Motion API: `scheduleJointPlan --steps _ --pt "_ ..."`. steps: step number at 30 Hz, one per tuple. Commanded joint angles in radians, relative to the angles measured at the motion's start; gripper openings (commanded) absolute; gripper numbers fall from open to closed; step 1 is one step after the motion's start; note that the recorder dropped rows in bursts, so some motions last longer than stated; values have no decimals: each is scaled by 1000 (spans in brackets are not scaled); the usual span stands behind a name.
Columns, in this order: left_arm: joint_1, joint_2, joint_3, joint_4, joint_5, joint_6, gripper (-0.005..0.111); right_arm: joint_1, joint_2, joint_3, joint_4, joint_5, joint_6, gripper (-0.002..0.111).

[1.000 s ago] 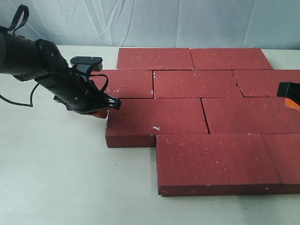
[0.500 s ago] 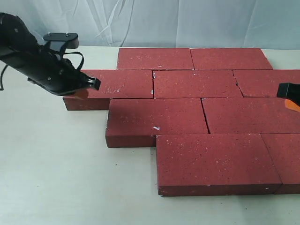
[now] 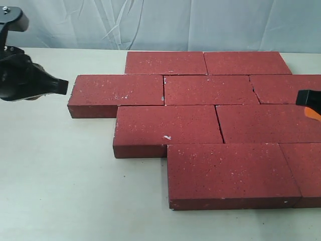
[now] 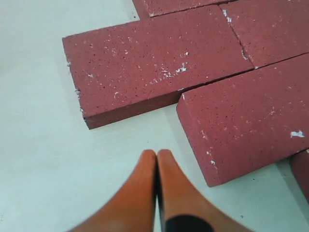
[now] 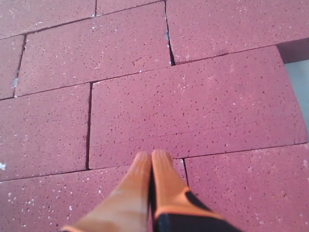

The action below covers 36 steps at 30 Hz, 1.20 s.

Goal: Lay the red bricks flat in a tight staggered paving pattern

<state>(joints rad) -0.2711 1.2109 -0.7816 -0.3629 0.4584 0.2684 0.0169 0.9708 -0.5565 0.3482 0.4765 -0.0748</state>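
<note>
- A pale table (image 3: 60, 191) filled the scene, bare on the left and along the near edge
- A creased white cloth (image 3: 150, 25) hung behind it along the far side
- The red bricks (image 3: 200, 120) lay flat on the right half of the table in four rows, edge against edge, each row shifted sideways from the next so the joints did not line up; the far row showed two bricks, the second three, the third two and the near row two, with the rightmost ones cut off by the frame
- The end brick (image 3: 118, 93) of the second row stuck out furthest to the left, its long near edge partly against the third-row brick beside it
- The black left arm (image 3: 20, 83) sat at the far left edge, above bare table
- The left gripper (image 4: 157, 157) pointed toward the short end of that end brick, near it but apart, its orange fingers pressed together with nothing between them
- The right gripper (image 5: 151, 157) was over the bricks at the right edge of the exterior view, its orange fingers likewise closed together and empty; the tips were well above the brick surface, not touching it
</note>
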Motion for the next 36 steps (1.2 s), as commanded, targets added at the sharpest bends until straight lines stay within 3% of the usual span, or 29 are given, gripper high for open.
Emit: scheduleJointPlan --steps 1,15,36 --pt "0 -149 59 15 -12 -7 0 -4 1 -7 -6 -15 -7 -1" --pt "0 -428 69 41 34 0 0 -4 1 -7 -2 -15 -7 -1" --pt "0 -453 69 76 34 5 0 -4 1 -7 2 -18 -7 -1"
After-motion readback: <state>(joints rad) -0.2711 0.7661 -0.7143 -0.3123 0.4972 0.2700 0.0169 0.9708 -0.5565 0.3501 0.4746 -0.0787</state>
